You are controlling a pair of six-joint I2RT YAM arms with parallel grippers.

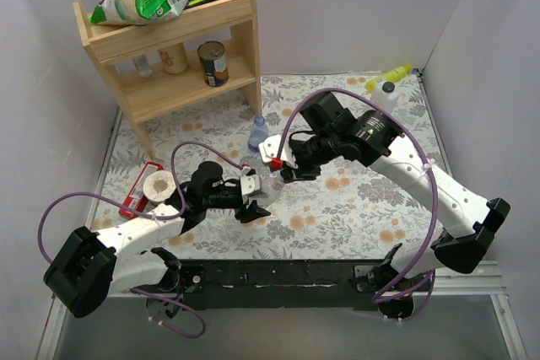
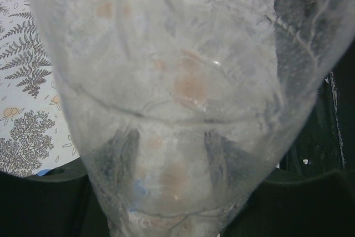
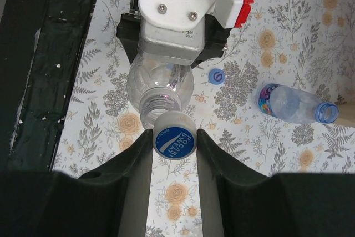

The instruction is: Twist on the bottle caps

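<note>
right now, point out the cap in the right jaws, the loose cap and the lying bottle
held cap (image 3: 175, 141), right wrist view, printed top
loose cap (image 3: 216, 76), right wrist view, its centre
lying bottle (image 3: 289, 104), right wrist view, mid body

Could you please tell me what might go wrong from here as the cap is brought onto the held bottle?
1. The blue cap, pinched in the right end effector, sits off-centre beside the open mouth of the clear bottle; turned from there, it could cross-thread or slip out.
2. The left end effector grips that thin bottle by its body, so it may twist or buckle under the turning force.
</note>
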